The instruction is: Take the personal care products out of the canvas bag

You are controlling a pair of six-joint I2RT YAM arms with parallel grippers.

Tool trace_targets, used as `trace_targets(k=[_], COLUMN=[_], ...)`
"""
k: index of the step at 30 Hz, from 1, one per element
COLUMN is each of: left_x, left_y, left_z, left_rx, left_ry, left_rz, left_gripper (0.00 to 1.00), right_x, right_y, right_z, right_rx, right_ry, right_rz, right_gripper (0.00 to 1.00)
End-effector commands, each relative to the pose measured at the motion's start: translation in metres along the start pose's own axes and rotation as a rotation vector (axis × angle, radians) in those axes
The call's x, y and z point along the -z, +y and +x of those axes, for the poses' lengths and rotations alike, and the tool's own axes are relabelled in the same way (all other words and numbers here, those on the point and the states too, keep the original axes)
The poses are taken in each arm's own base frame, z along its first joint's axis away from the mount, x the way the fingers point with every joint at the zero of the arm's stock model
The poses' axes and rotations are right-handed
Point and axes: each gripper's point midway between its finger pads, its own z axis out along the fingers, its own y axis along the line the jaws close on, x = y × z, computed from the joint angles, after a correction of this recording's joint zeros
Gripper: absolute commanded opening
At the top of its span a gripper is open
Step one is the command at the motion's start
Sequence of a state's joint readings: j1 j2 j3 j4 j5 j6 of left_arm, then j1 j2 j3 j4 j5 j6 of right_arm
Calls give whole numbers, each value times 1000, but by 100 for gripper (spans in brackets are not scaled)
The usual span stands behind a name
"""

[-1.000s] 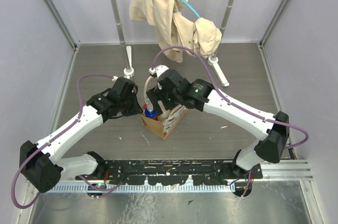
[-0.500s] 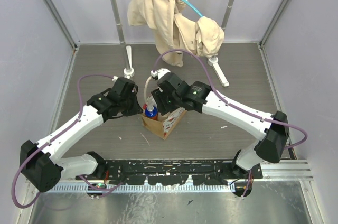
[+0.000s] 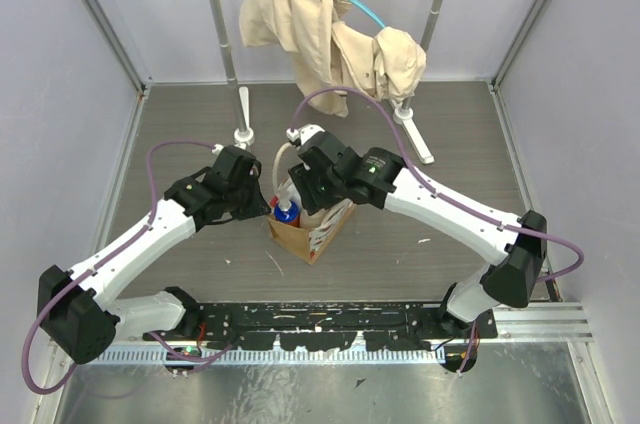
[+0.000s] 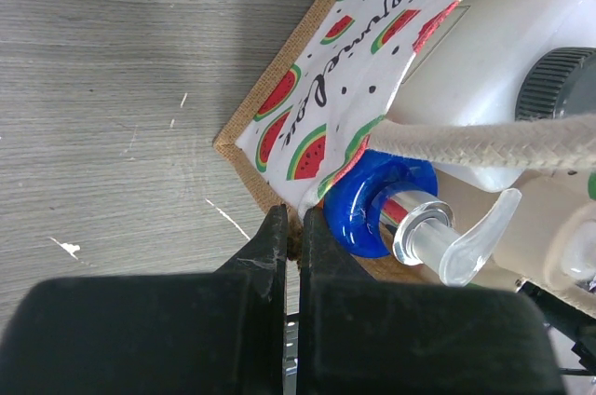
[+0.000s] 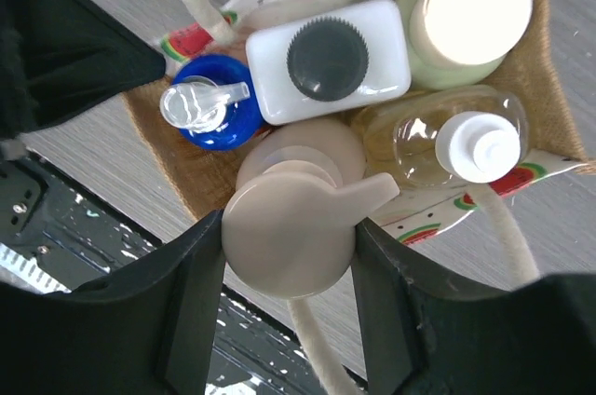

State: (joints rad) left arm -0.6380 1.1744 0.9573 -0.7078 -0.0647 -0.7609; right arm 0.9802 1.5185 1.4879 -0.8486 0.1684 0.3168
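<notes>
Your right gripper (image 5: pixel 288 260) is clamping the head of the peach pump bottle (image 5: pixel 296 148). The bottle is standing upright, long axis vertical, directly under the wrist inside the canvas bag (image 5: pixel 551 102). Your left gripper (image 4: pixel 291 227) is pinching the bag's left rim.

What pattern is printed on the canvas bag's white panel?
Watermelon slices on the canvas bag; left wrist view shows it best.

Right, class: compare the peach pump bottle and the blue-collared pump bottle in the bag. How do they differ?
The peach pump bottle has a broad opaque head; the blue-collared pump bottle has a slim clear one on a silvery stem. The peach one sits between the right gripper's fingers; the blue one stands outside them. Both stand upright in the canvas bag.
</notes>
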Motion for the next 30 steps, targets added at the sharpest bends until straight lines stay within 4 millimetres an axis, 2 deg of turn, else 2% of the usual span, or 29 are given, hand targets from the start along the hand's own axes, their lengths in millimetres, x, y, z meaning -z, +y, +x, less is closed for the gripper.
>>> trace_targets(k=[1,8,17,24,30], left_x=[-5,-4,-2,-2,-4], left_y=[17,19,23,24,23], left_z=[23,24,26,26,27], left_rx=[-13,-14,-12,-10,-8], left_ry=[79,79,74,75,78], left_rz=[-61,-66,-73,-75,-70], left_gripper=[3,3,3,4,4], right_x=[59,90,152,196,217], right_y=[-2,-10,-43,-95,-140], right_z=[-81,-115,-160,-176,-173], right_rx=[-34,-30,-87,-165,-205], right_ry=[-270,-364,-551,-682,-729], right_rz=[20,69,174,288,399], right_gripper=[19,19,17,16,17])
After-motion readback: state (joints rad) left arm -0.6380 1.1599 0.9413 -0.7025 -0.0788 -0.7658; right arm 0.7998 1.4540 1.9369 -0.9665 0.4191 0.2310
